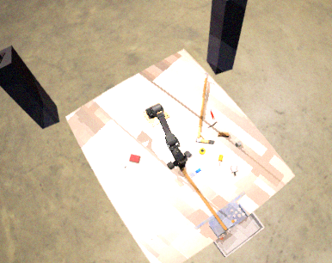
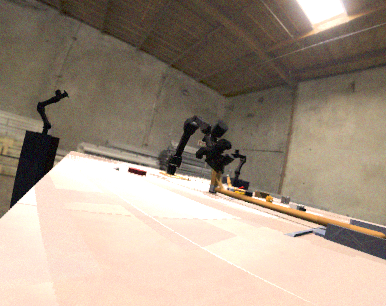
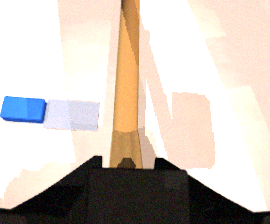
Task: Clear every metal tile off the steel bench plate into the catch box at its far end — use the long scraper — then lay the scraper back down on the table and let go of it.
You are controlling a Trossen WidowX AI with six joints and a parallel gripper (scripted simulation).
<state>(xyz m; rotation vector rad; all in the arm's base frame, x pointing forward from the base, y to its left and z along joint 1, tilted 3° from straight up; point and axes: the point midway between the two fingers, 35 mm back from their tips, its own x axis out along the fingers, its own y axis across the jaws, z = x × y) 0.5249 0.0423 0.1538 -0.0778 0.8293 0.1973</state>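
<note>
My gripper (image 1: 182,167) (image 2: 217,172) (image 3: 128,163) is shut on the wooden handle of the long scraper (image 1: 201,192) (image 2: 299,214) (image 3: 127,85). The handle slopes down from the fingers and runs out over the steel bench plate (image 1: 215,226). Its far end is at the plate's edge beside the catch box (image 1: 245,237). The scraper's blade is too small to make out. Several pale tiles (image 1: 236,212) and an orange tile (image 1: 233,221) lie on the plate, to the right of the handle. Small reddish pieces (image 1: 222,236) show at the box's near left corner.
A second long wooden-handled tool (image 1: 203,107) lies to the right of the arm. A blue-handled piece with a grey blade (image 1: 198,170) (image 3: 23,109) lies beside the scraper. A yellow ring (image 1: 202,151), a yellow-handled tool (image 1: 220,158) and a brown brush (image 1: 224,134) lie right; a red block (image 1: 135,158) (image 2: 137,171) lies left.
</note>
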